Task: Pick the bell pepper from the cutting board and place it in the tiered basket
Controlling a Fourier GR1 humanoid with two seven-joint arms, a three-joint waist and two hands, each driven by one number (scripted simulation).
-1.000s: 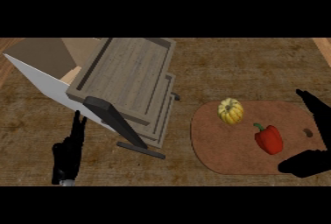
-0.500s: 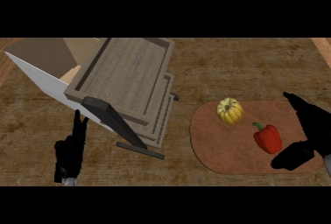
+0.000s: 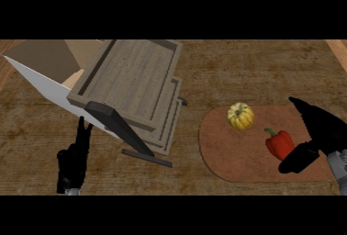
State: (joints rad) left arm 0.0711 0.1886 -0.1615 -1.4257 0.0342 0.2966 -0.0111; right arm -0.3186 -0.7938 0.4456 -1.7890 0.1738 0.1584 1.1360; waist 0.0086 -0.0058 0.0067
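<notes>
Seen from above, a brown wood-grain worktop (image 3: 224, 64) fills the view. At about eight o'clock the robot's left hand (image 3: 73, 160) rests near the lower edge, black fingers straight and pointing up, holding nothing. Just to its right, from ten o'clock towards the centre, stands the tiered basket (image 3: 136, 87): stacked trays of grey weathered wood on a dark frame, with a pale panel (image 3: 47, 89) alongside its left. Further right, at about four o'clock, a rounded reddish-brown cutting board (image 3: 230, 156) lies flat on the worktop. On the board's upper part sits a small yellow squash (image 3: 240, 115). Below and to the right of it, still on the board, is the red bell pepper (image 3: 278, 143) with its green stem. At the far right, around three to four o'clock, the robot's right hand (image 3: 318, 126) hangs over the board's right side, fingers spread open, with the thumb (image 3: 298, 159) just beside the pepper's lower right. The fingers are not closed round the pepper.
</notes>
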